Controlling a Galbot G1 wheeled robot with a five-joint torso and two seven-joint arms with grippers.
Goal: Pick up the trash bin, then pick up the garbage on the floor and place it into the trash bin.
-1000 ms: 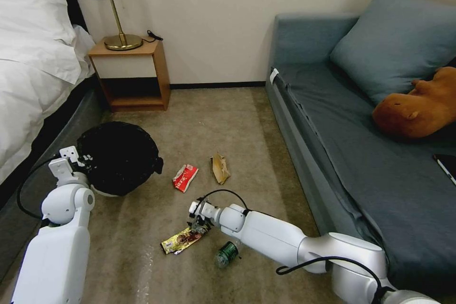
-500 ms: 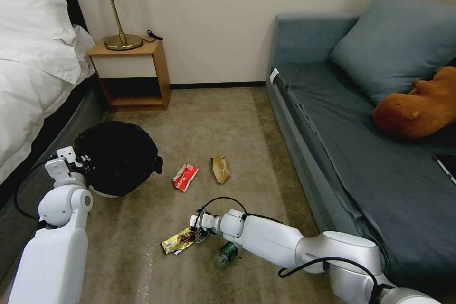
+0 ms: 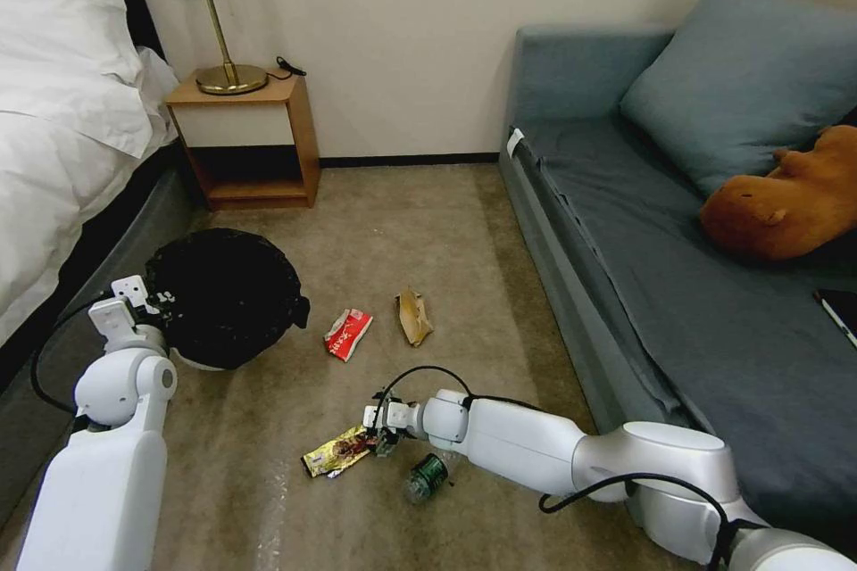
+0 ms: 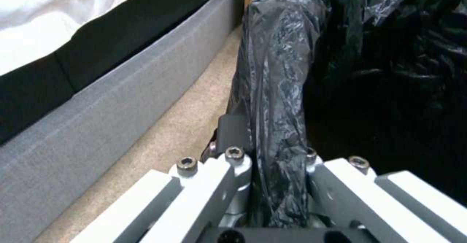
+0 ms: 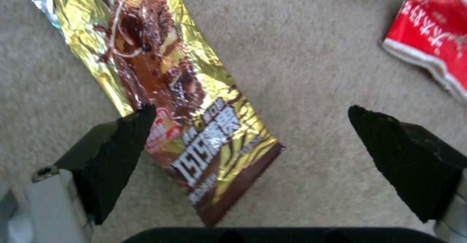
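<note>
- Down at the carpet's six o'clock, right gripper spread wide, straddling the gold-brown snack wrapper.
- Left gripper clenched on the trash bin liner at nine o'clock.

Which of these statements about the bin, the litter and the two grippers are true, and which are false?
1. The left gripper is shut on the trash bin's bag-covered rim. True.
2. The right gripper is shut on the gold snack wrapper. False: it is open, with the wrapper's end lying between its fingers.
3. The red-and-white packet lies inside the bin. False: it lies on the carpet.
4. The small bottle lies on the floor beside the right arm. True.
</note>
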